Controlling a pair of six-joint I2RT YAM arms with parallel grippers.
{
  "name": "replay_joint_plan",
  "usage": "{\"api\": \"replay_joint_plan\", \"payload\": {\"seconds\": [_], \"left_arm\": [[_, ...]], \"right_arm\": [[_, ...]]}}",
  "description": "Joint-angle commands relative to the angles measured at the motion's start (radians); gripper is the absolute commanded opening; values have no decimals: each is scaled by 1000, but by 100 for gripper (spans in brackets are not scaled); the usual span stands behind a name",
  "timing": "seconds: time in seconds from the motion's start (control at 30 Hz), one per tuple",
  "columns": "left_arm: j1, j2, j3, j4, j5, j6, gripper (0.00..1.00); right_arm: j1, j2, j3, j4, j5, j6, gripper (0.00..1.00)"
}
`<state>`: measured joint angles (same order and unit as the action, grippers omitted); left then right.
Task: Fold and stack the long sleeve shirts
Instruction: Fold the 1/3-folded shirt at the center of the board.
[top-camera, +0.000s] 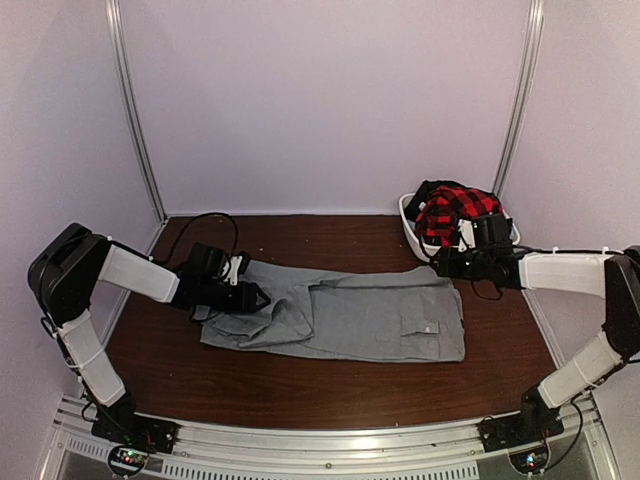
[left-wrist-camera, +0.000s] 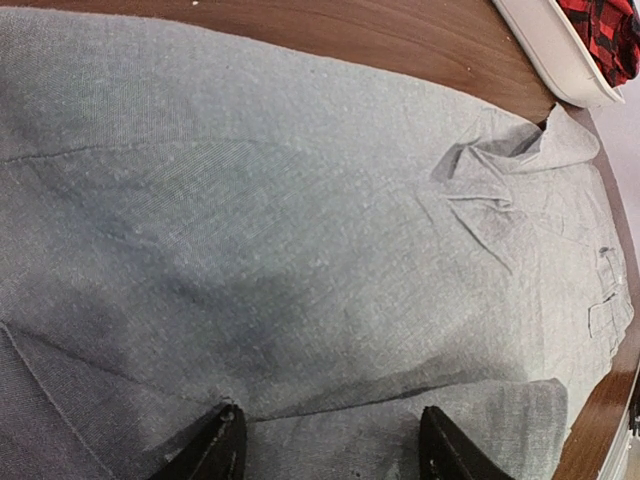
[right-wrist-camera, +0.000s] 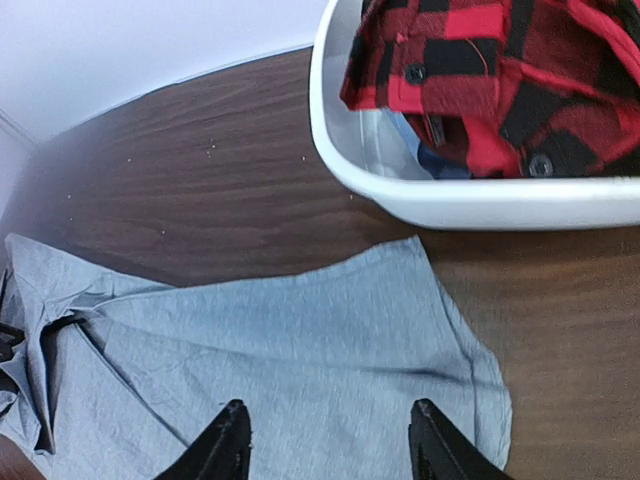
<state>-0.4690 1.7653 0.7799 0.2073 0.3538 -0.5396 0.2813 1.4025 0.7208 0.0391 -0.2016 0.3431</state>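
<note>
A light-grey long sleeve shirt (top-camera: 340, 315) lies flattened across the middle of the brown table, its chest pocket (top-camera: 420, 325) toward the right. My left gripper (top-camera: 255, 295) hovers low over the shirt's left end, which is bunched. In the left wrist view it (left-wrist-camera: 330, 445) is open, with a raised fold of grey cloth (left-wrist-camera: 300, 250) between its fingers. My right gripper (top-camera: 440, 265) is at the shirt's far right corner. In the right wrist view it (right-wrist-camera: 330, 440) is open above that corner (right-wrist-camera: 400, 330), holding nothing. A red-and-black plaid shirt (top-camera: 455, 210) fills a white basket.
The white basket (top-camera: 408, 228) stands at the back right, just behind the right gripper; its rim (right-wrist-camera: 400, 200) lies close to the grey shirt's edge. Bare brown table (top-camera: 300, 385) runs in front of the shirt. White walls enclose the back and sides.
</note>
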Motion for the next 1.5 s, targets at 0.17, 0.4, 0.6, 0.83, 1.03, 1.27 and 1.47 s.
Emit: {"api": "replay_joint_plan", "payload": {"seconds": [0.17,0.4,0.6,0.83,1.03,1.27,1.47], "left_arm": [[-3,-4,26,-31,-10,20,61],[-3,-5,32,-36,-15,21,61],[-3,-3,28,-35,-18,23,61],[-3,-3,22,-33,-16,21,61],[-3,-4,15,-29,-16,23,61],[-3,-17,6,-28,-20,23,61],[-3,-16,5,-28,-18,25,61]], "right_arm": [[9,341,365,-215,196,-19,59],[7,467,453,-252,197,-23,59],[-7,553,483,-239,197,-42,59],[-22,612,499,-203,162,-93,56],[-27,603,469,-170,118,-137,43],[-27,572,423,-149,107,-135,14],[-28,471,331,-92,114,-130,5]]}}
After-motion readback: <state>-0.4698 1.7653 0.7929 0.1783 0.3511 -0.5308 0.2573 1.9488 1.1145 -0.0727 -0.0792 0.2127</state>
